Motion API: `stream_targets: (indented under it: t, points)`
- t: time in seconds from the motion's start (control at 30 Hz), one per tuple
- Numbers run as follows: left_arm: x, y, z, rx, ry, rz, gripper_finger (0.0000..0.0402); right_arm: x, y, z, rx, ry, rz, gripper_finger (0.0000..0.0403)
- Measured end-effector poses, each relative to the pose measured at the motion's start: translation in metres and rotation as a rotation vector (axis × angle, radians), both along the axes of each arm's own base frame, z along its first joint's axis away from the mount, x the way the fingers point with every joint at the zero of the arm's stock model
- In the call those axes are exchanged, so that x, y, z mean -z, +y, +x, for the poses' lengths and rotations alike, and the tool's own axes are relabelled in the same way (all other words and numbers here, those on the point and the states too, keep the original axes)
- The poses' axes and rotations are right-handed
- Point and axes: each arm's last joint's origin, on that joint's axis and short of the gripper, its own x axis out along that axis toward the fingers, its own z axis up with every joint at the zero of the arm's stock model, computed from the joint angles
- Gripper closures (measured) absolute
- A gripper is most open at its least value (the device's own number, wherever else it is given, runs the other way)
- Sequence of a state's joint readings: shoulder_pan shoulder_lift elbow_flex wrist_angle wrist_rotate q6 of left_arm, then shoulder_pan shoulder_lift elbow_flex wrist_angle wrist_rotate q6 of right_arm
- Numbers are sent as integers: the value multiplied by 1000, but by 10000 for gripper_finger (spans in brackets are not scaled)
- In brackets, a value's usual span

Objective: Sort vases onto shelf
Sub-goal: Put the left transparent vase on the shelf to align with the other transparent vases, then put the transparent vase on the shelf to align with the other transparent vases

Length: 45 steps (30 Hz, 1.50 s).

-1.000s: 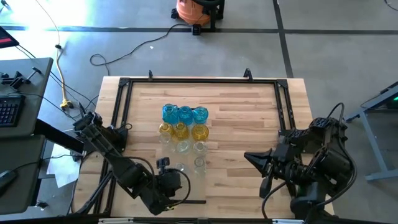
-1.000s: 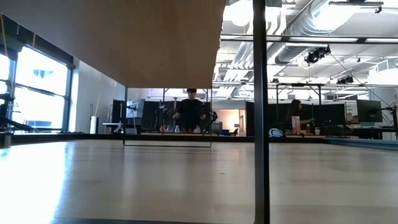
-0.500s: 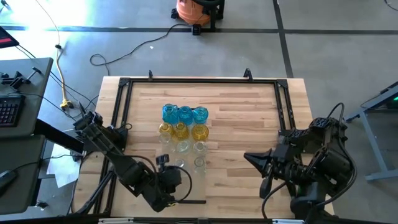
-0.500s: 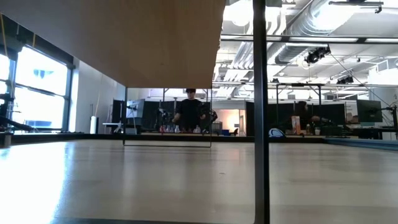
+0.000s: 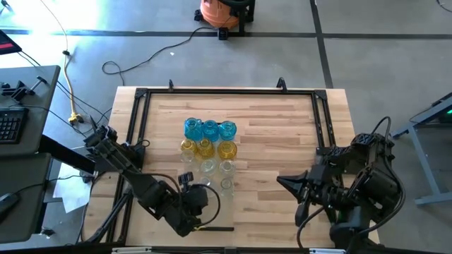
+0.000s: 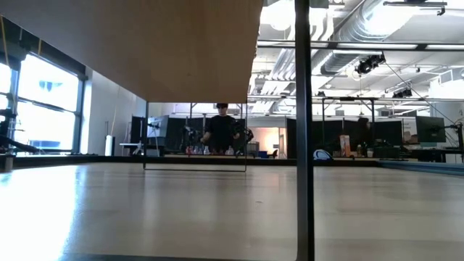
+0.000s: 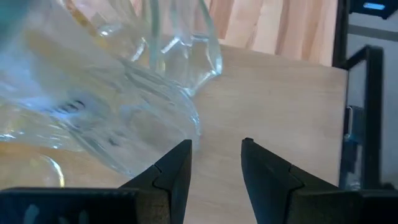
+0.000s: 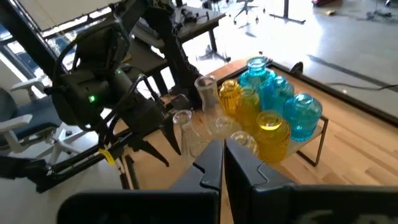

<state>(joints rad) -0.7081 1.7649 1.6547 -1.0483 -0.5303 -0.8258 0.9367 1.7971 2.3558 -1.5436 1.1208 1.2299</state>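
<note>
Blue vases (image 5: 210, 129), yellow vases (image 5: 206, 147) and clear vases (image 5: 217, 166) stand in rows on their bases on the pale shelf (image 5: 275, 134), mid-left. More clear vases (image 7: 118, 106) stand close beside my left gripper (image 7: 214, 149), which is open near the shelf's front edge (image 5: 199, 193). Only bare wood shows between its fingers. My right gripper (image 8: 224, 163) is shut on nothing and hangs raised over the front right (image 5: 280, 179), pointing toward the vases (image 8: 267, 106).
Thin black rails (image 5: 135, 134) run along the table's short ends and far side. Bare wood (image 5: 275, 113) lies to the right of the vases. The low view shows a wood panel's underside (image 6: 145, 43), a dark post (image 6: 304, 130) and a person (image 6: 220, 129) far off in the room.
</note>
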Motion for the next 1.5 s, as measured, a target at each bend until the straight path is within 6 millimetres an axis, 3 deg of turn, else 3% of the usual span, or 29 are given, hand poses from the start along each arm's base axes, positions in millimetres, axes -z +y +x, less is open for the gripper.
stream_targets:
  t: [0.23,0.4,0.53,0.67,0.87,1.0,1.17,1.3,1.5]
  points:
    - [-16,-14,-22,69,-42,-65,273,4,1,-1,-48,80,61,403]
    - [-50,-12,-55,69,-161,-131,273,8,1,4,-82,172,167,403]
    - [-85,2,-87,76,-293,-165,273,17,2,16,-128,308,254,403]
    - [-111,20,-114,77,-392,-212,273,43,5,32,-164,529,350,403]
    - [-129,35,-137,104,-465,-230,273,107,19,35,-130,943,458,403]
    - [-130,36,-142,147,-457,-196,273,149,25,20,-28,1167,492,403]
    - [-127,37,-144,157,-429,-161,273,175,12,-10,190,1291,547,403]
    - [-126,37,-144,154,-422,-158,273,172,-6,-35,336,1233,595,403]
    - [-126,37,-144,151,-418,-163,273,167,-31,-57,390,1159,622,403]
